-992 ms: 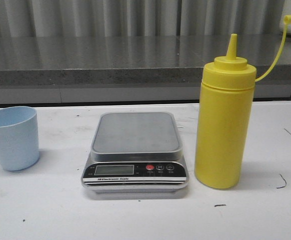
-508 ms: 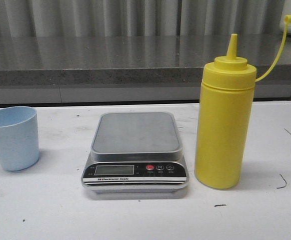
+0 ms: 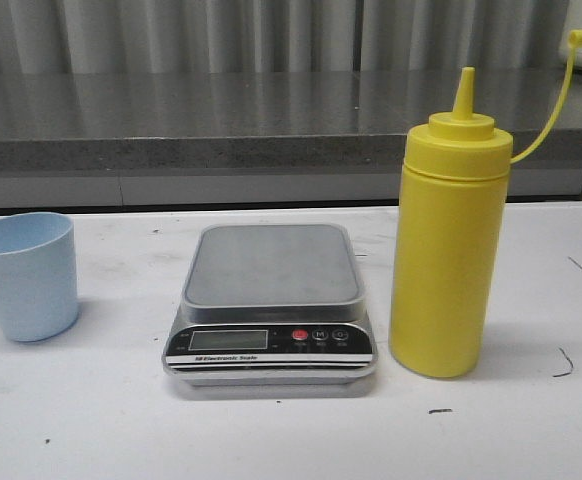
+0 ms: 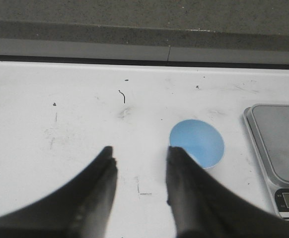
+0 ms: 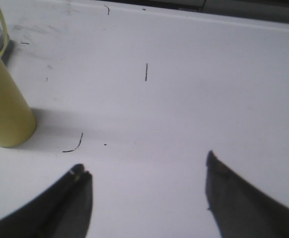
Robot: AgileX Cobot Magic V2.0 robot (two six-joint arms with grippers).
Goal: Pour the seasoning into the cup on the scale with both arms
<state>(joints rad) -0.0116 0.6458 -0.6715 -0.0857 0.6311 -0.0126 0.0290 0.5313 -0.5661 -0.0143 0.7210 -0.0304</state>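
I see the white desk (image 3: 91, 420) carrying everything, with neither arm in the front view. My right pincer (image 5: 147, 186) hangs above bare desk, its fingers spread wide and holding nothing, the yellow seasoning bottle (image 3: 445, 235) standing upright well off to one side of it. That bottle stands just right of the scale (image 3: 271, 305), whose front strip reads "Electronic Scale". My left pincer (image 4: 138, 171) hovers over the desk, fingers parted and empty, one fingertip near the light blue cup (image 3: 26, 275), which stands upright left of the scale, apart from it.
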